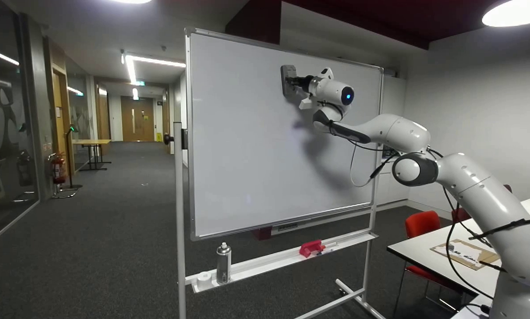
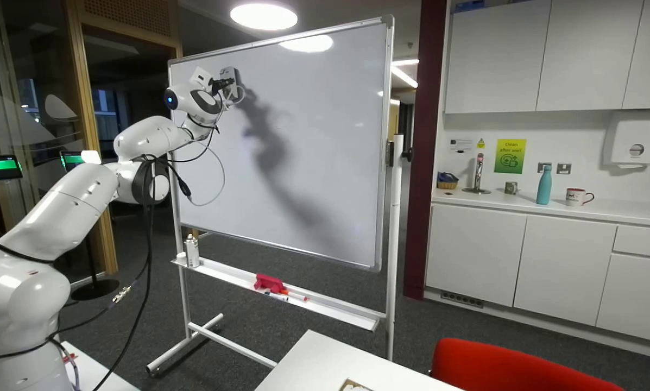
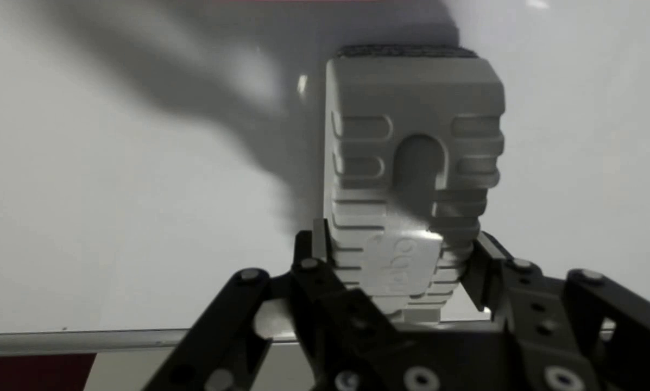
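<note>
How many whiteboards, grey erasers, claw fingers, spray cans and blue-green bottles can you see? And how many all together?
Whiteboards: 1
Grey erasers, held in the claw: 1
Claw fingers: 2
Spray cans: 1
Blue-green bottles: 1
Total: 6

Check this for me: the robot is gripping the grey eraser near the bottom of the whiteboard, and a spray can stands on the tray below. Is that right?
Not quite: the eraser is near the top of the whiteboard, as both exterior views show. The gripper does hold it, and the spray can stands on the tray below.
</note>
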Controlling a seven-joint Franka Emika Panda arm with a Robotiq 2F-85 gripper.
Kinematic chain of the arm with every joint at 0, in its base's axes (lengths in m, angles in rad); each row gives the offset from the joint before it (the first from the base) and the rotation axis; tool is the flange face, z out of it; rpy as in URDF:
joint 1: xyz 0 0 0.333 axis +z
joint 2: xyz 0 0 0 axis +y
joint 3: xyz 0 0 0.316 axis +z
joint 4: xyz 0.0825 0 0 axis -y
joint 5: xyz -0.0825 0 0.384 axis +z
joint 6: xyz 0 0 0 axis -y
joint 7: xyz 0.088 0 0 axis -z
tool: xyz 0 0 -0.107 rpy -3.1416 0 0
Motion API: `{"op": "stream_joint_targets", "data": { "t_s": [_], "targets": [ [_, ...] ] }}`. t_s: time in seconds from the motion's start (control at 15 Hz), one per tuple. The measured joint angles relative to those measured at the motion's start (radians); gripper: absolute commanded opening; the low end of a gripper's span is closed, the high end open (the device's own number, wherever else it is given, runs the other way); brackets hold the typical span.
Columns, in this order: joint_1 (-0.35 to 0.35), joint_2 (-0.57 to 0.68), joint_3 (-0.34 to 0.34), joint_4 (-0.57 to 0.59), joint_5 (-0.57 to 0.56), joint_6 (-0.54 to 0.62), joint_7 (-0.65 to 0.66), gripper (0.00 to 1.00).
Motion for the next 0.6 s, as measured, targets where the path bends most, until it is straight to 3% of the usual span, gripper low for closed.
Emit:
{"op": "stream_joint_targets", "data": {
  "t_s": [0.47, 0.6],
  "targets": [
    [0.046, -0.010, 0.084, -0.097, -0.010, 0.045, -0.132, 0.34],
    [0.036, -0.026, 0.185, -0.171, -0.011, 0.040, -0.240, 0.34]
  ]
}}
